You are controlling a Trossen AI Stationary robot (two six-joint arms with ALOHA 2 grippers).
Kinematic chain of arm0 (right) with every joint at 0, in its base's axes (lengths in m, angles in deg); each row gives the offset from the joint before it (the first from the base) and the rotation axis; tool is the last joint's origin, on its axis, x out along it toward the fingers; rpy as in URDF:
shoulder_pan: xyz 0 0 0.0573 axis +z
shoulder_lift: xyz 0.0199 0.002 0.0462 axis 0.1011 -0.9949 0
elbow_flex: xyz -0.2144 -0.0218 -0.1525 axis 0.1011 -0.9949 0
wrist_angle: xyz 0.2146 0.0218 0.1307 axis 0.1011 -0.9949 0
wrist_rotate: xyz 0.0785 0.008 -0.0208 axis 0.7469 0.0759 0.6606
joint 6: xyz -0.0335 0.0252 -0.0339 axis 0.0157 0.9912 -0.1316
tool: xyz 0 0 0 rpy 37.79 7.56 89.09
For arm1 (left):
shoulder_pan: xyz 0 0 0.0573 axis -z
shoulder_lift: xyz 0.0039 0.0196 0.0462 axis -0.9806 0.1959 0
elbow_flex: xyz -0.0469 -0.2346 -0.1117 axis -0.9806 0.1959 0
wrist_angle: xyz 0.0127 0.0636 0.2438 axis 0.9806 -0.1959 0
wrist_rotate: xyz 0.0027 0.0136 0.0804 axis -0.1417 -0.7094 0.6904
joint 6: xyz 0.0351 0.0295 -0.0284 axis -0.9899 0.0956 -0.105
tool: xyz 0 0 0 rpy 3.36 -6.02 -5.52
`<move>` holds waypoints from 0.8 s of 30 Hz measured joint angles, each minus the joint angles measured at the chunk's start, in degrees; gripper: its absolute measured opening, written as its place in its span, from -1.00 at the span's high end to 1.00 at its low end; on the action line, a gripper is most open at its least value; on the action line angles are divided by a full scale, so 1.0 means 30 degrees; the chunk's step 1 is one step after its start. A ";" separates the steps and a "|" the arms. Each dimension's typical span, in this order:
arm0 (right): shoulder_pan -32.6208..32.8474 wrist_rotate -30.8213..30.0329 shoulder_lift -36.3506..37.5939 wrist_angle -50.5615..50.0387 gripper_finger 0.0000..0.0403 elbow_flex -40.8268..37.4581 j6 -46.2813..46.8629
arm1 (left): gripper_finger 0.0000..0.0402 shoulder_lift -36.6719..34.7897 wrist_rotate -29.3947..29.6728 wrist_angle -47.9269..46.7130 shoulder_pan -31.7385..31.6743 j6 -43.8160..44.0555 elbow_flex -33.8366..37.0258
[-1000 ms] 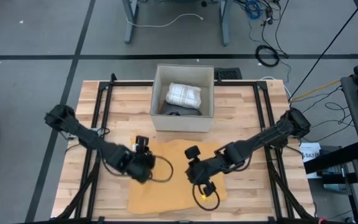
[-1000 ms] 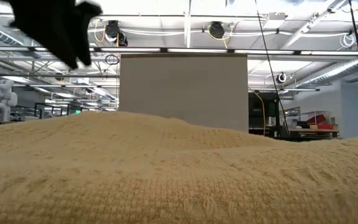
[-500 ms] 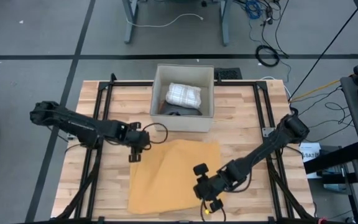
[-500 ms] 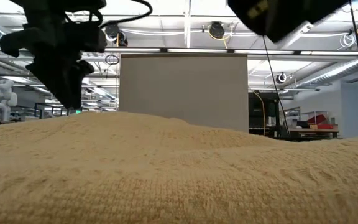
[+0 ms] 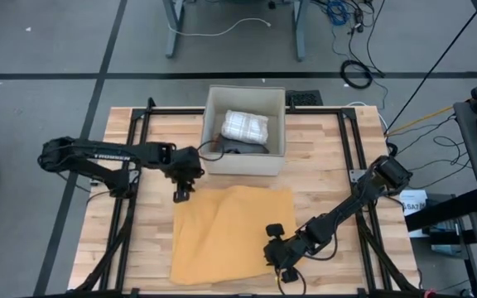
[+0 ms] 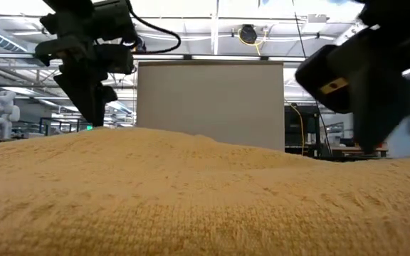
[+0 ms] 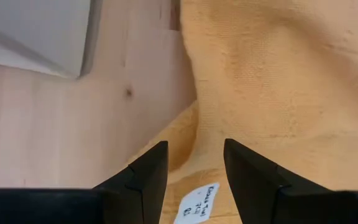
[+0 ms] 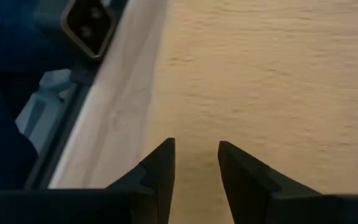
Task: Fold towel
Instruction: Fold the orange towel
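Observation:
A yellow towel (image 5: 234, 232) lies spread flat on the wooden table; in the low view the towel (image 6: 205, 192) fills the foreground. My left gripper (image 5: 180, 195) stands open over its far left corner (image 7: 197, 134), its fingers on either side of the corner and a white tag (image 7: 197, 202). My right gripper (image 5: 285, 270) stands open over the towel's near right corner, by the table's near edge. The right wrist view shows its fingers (image 8: 194, 168) above the towel (image 8: 272, 74) near its edge. I cannot see either gripper touching the towel.
A pale open box (image 5: 243, 163) stands at the far middle, just beyond the towel, holding a folded white cloth (image 5: 245, 126). Black frame rails (image 5: 131, 165) run along both sides of the table. A small dark camera block (image 8: 92, 18) sits at the near edge by my right gripper.
My left gripper has gone from over the towel's left part toward the far edge, to the far left corner, turning as it went. My right gripper has gone down and toward the near edge, to the near right corner. The towel has stayed flat.

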 joint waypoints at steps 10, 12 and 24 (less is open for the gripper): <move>0.0882 -0.1335 0.0007 -0.0249 0.45 0.0000 0.0011 | 0.19 0.0523 -0.1789 0.0558 -0.0559 -0.0291 0.1436; 0.0952 -0.1957 0.0007 -0.0663 0.45 0.0000 0.0132 | 0.19 0.0684 -0.1779 0.1216 -0.0566 -0.0582 0.1629; 0.1110 -0.2528 0.0008 -0.2264 0.45 0.0000 0.2021 | 0.54 0.0772 -0.1759 0.2194 -0.0552 -0.2132 0.1649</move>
